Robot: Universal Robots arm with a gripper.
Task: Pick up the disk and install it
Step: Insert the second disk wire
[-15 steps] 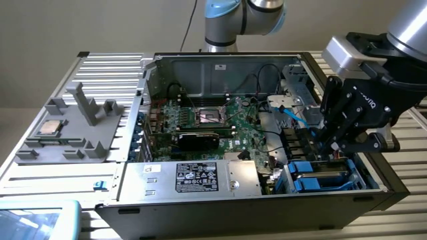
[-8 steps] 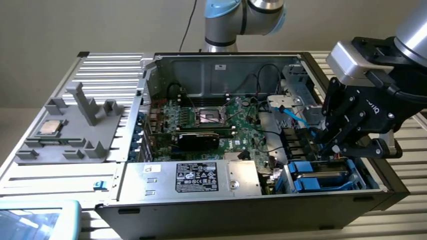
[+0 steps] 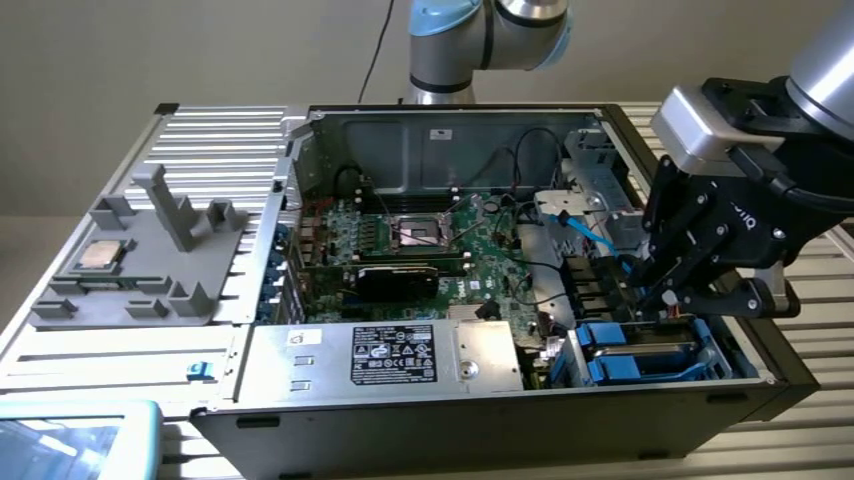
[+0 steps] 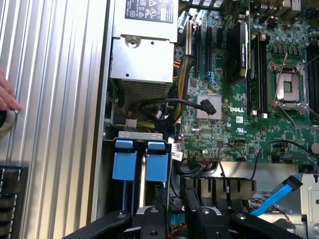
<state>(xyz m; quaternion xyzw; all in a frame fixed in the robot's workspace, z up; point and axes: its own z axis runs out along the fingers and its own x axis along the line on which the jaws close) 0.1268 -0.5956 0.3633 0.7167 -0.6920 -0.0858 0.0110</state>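
Hand: the hand [image 3: 663,295] [image 4: 174,213] reached down into the drive-bay corner of the open computer case [image 3: 534,420], on the exterior view's right; whether it was clamped on anything or free could not be told.
Disk: the disk [image 3: 654,347], silver-grey between blue rails, lay in the drive bay just below the hand in the exterior view.
Blue tabs: the wrist view showed two blue tabs [image 4: 124,165] side by side at the bay's edge, just beside the hand; the disk's label was not legible in either view.
Blue cable: a blue cable [image 3: 581,230] [image 4: 281,196] ran near the hand, over the bay's metal frame.
Motherboard: the green motherboard [image 3: 427,250] [image 4: 249,99] filled the case floor, its processor socket bare.
Power supply: the grey power supply [image 3: 400,355] [image 4: 142,55] with a black label sat beside the bay.
Fixture: the exterior view showed a grey fixture [image 3: 147,260] carrying a square silver chip [image 3: 100,257], well apart from the case.
Worktop: the ribbed metal worktop [image 3: 80,350] [image 4: 60,99] carried everything.
Person: the wrist view showed a person's fingertips [image 4: 7,94] resting on the worktop.
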